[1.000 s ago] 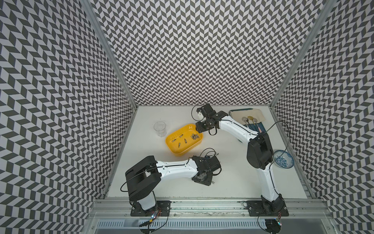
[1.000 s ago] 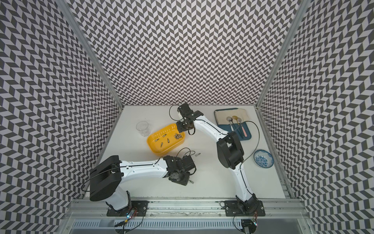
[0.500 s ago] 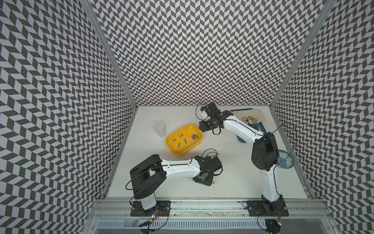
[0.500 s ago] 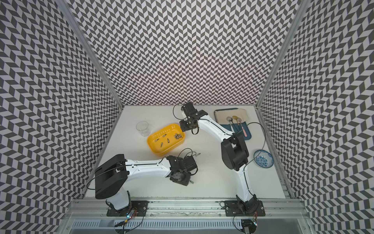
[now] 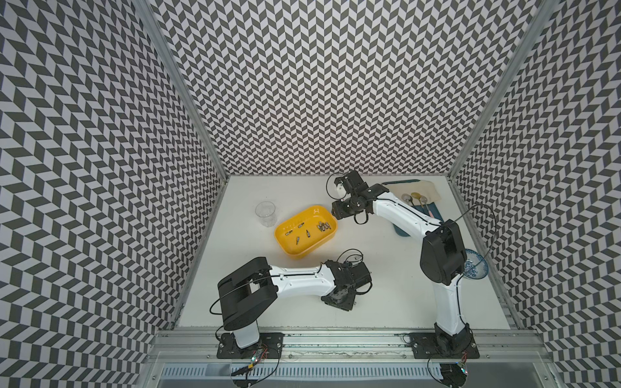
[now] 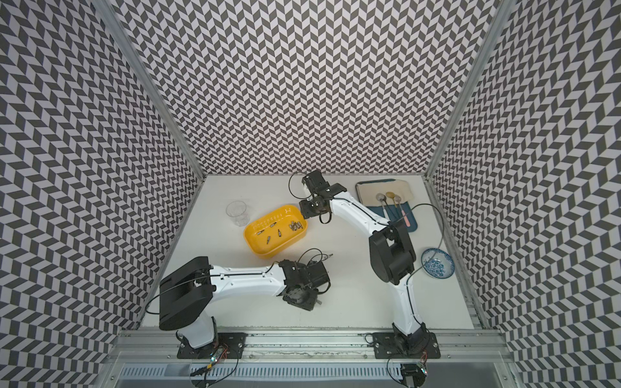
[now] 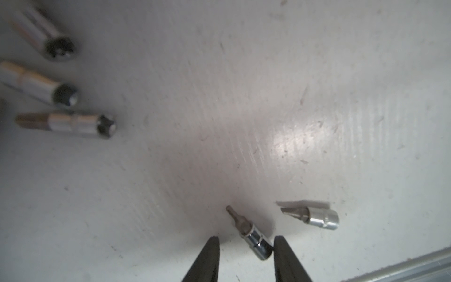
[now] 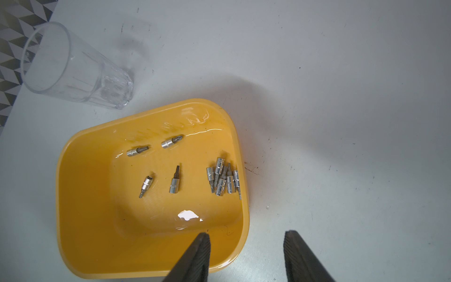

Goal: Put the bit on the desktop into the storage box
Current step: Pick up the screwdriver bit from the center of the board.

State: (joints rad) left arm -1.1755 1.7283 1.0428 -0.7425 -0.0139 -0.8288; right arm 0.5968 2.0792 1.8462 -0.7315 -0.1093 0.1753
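Observation:
On the white desktop (image 7: 244, 97) lies a small chrome bit (image 7: 257, 244), between the fingertips of my left gripper (image 7: 246, 238). The jaws are open and straddle it, with its socket end close to one finger (image 7: 283, 256). A second bit (image 7: 314, 217) rests nearby, and three more bits (image 7: 73, 125) lie farther off. The yellow storage box (image 5: 295, 252) (image 6: 265, 250) holds several bits (image 8: 223, 180). My right gripper (image 8: 247, 234) (image 5: 336, 213) hangs open and empty over the box's end corner (image 8: 241, 244).
A clear glass cup (image 5: 265, 213) (image 8: 73, 68) stands just left of the box. A blue tray (image 5: 403, 231) with a cloth and spoons sits at the back right. A blue patterned bowl (image 5: 475, 268) is by the right wall. The aluminium rail (image 7: 402, 266) runs near the left gripper.
The left gripper's jaws have narrowed a little around the bit. The right arm has shifted a little to the right, its gripper still by the box's end.

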